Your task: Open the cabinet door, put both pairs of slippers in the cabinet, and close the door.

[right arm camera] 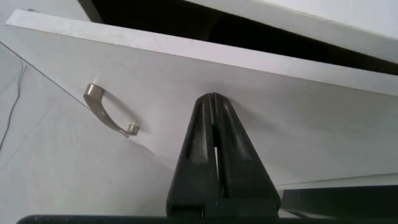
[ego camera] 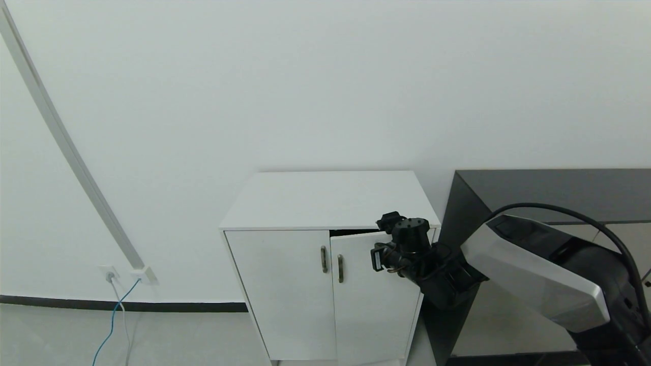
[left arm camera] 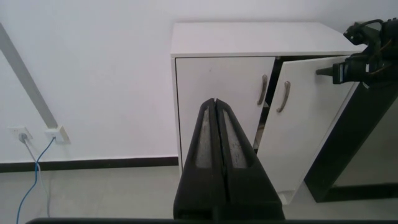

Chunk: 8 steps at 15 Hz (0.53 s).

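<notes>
In the head view the white cabinet [ego camera: 325,201] stands against the wall with its left door [ego camera: 279,290] shut and its right door [ego camera: 374,305] only a crack open, a dark gap along its top edge. The right gripper [ego camera: 382,254] sits at that door's upper part, away from the handle [ego camera: 340,268]. In the left wrist view the left gripper [left arm camera: 215,109] is closed on nothing and held well back from the cabinet [left arm camera: 261,38], whose right door [left arm camera: 305,130] stands ajar. In the right wrist view the right gripper [right arm camera: 213,102] is pressed shut and empty, its tip close to the door's [right arm camera: 292,118] outer face, beside the handle [right arm camera: 111,115]. The closing looks nearly finished. Stowing both pairs of slippers is done; closing up is not yet done.
</notes>
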{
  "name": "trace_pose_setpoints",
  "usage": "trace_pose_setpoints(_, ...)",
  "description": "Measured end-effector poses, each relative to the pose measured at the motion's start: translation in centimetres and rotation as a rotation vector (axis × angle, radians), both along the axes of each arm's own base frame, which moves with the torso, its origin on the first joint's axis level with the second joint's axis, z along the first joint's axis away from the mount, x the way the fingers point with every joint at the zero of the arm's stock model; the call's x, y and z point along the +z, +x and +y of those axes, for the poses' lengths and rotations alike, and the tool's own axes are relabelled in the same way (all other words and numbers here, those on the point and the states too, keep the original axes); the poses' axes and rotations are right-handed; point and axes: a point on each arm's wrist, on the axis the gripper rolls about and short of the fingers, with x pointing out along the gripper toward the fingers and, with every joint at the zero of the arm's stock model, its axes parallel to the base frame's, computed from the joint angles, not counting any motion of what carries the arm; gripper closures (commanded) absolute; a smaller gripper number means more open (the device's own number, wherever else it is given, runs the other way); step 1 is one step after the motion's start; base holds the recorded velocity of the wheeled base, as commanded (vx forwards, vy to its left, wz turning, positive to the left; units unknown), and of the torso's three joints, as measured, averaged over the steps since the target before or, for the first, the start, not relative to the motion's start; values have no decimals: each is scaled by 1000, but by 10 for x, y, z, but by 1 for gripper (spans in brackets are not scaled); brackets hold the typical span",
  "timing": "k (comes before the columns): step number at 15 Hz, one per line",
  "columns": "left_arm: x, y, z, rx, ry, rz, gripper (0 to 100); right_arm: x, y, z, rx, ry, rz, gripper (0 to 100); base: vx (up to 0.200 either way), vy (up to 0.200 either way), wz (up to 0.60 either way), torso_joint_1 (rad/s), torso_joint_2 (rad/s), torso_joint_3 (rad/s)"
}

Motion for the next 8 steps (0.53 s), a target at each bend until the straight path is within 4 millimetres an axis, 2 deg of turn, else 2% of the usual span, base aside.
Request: trace_pose_setpoints(8,0,0,0,0,0,0,100,3,10,-2,-13,-7,-6,100,0,0,0,0,0,0)
